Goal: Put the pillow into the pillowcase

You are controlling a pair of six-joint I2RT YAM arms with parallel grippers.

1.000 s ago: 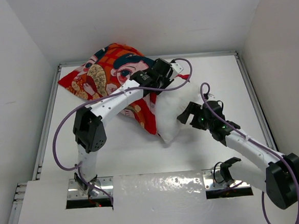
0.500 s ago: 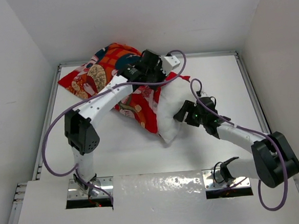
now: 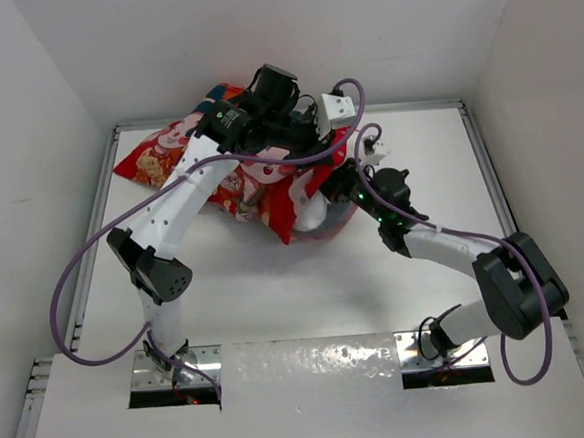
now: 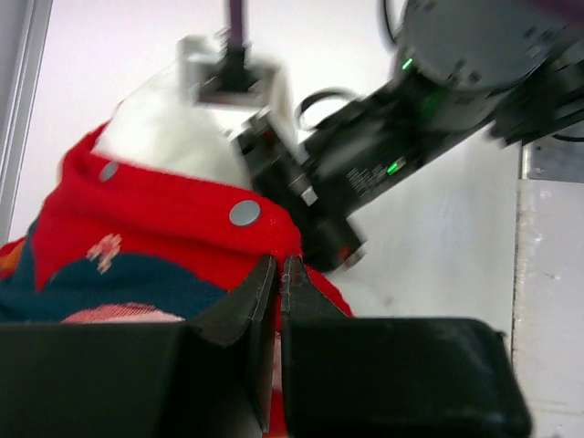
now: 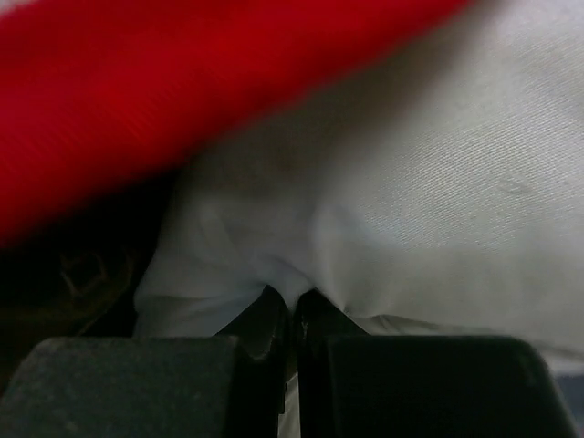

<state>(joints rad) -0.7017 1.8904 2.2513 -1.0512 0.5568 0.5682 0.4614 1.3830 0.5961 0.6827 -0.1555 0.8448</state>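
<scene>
At the pillowcase (image 3: 255, 186) mouth's upper lip, pinching red hem with left gripper (image 4: 278, 274), jaws shut on it. Partly inside that mouth, poking out white: soft, light, squashy pillow (image 4: 173, 137). Right of the mouth, nipping a pillow fold with right gripper (image 5: 292, 306), jaws shut. Best gripped by corners.

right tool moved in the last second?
Yes: in the top view the right tool went toward the table's far rail and slightly left.

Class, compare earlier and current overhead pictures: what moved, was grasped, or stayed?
The left gripper closed on the pillowcase hem; the right gripper closed on the pillow and pushed it farther in, leaving little white showing. The pillowcase's far-left end stayed put.
</scene>
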